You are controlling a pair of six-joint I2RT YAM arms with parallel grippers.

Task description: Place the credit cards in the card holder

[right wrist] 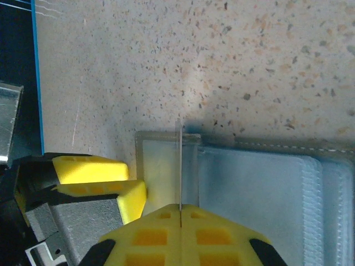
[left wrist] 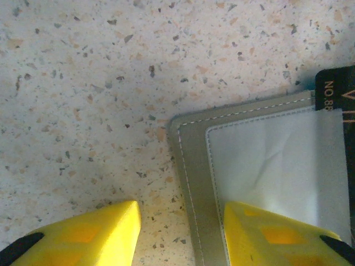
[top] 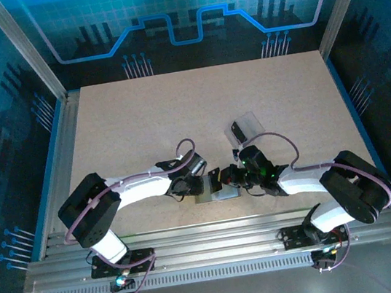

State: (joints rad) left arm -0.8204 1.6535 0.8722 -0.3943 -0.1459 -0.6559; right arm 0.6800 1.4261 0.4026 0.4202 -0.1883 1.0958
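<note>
Two sets of fingers: left fingers (left wrist: 83,238) and right fingers (right wrist: 222,238), both low over the card holder (top: 221,193) near the front middle of the desk (top: 176,112).
Card holder: lies flat and opened out, inner face up, with a grey stitched border around a clear pocket (left wrist: 266,166).
Left fingers: partly spread, pinching nothing; straddle the holder's edge, one tip over the inner panel, the other over bare desk just beside it.
Right fingers: pressed together on a thin card (right wrist: 178,160), seen edge-on, standing out from the tips toward the pocket's edge.
Black card (left wrist: 335,91): shows at the holder's far corner in the left wrist view, touching the pocket's edge; probably the pinched card itself, but cannot tell for certain.
Clear box (top: 246,128): farther back on the desk, apart from the holder.
Step in hand: likely feeding the card's leading edge into the pocket mouth while the holder is pinned.
Handling, card: light, stiff and slick, so apt to swivel in a pinch; best taken by the middle of one long edge, with most of its width free and low to the pocket.
Handling, holder: light, limp at the fold, likely to slide on the smooth desk; better pressed down on a panel than pinched.
Handling, pocket: thin, creased film; may buckle if the card goes in at a slant.
</note>
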